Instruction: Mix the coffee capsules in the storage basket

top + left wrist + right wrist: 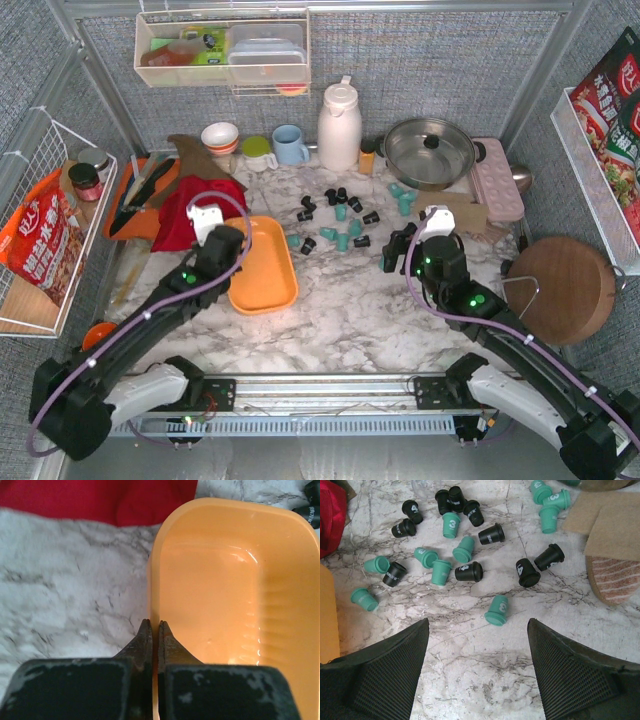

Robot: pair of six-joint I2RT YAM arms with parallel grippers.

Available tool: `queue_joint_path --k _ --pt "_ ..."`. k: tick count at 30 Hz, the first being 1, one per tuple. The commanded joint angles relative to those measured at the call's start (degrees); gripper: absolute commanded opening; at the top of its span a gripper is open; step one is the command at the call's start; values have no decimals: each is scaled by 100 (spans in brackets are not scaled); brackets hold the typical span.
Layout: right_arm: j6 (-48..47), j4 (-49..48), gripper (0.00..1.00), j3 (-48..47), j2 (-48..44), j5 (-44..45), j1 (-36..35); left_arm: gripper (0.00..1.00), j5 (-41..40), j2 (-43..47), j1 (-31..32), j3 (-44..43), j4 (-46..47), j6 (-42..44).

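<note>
Partly hidden: the basket (pixel 268 275) ran off the near and right edges of the left wrist view, and in the top view the left wrist covered its left rim.
Hard to read: the white print on the capsules (pixel 463 549) was too small to make out, bar a few numerals. In the top view a few black ones by the right wrist merged with the arm.
Cut off: a red cloth (pixel 100 497) at the far edge of the left wrist view.
Left arm: extended forward and low, wrist over the basket's left rim.
Left gripper (pixel 152 626): clenched on that rim, one finger outside the wall and one inside.
Right arm: bent forward, wrist above the table (pixel 360 300), right of the basket.
Right gripper (pixel 477 625): released, fingers wide apart, grasping nothing, on the near side of the capsules.
Capsules: black and teal, scattered on the marble, many on their sides, between the basket and a pan (pixel 430 152); all those seen lay outside the basket.
Basket: held up by its left rim, left of the capsules, with the cloth beside its far left corner.
</note>
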State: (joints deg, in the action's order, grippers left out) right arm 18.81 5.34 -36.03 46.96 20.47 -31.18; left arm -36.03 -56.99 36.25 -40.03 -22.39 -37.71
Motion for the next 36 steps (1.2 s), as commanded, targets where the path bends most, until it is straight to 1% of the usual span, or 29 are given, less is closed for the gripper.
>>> queue_joint_path --k 1,3,6,10,13,16,20,25,27,30,32,36 --pt "57 -169 83 25 -86 -99 -10 0 322 -746 -529 -795 400 1855" --pt "57 -170 83 34 -128 -97 -11 0 812 -1067 -830 -1219 406 2441" --pt "53 -204 83 48 -190 -122 -11 0 1530 -1393 -1235 -1622 424 2980" --pt "70 -226 83 74 -205 -155 -11 0 2471 -1545 -1615 -1629 885 3344" --pt "86 -236 83 79 -209 -187 -11 0 2828 -1688 -1677 -1432 1264 3450" --pt "93 -236 84 79 -221 -225 -7 0 2920 -1929 -1731 -1235 1634 3352" --pt "88 -229 83 79 -242 -256 -11 0 2854 -2278 -1800 -1064 2066 3054" --pt "71 -227 83 79 -243 -255 -11 0 2690 -2700 -1814 -1080 2223 2904" --pt "80 -239 83 87 -225 -256 -11 0 2841 -2781 -1814 -1033 2371 2765" --pt "71 -253 84 86 -177 -254 -11 0 3303 -2826 -1815 -925 2589 2442" --pt "71 -255 83 79 -157 -254 -11 0 3560 -2810 -1814 -735 2782 2213" --pt "94 -308 83 104 -99 -284 -11 0 3818 -2651 -1814 -204 3401 1643"
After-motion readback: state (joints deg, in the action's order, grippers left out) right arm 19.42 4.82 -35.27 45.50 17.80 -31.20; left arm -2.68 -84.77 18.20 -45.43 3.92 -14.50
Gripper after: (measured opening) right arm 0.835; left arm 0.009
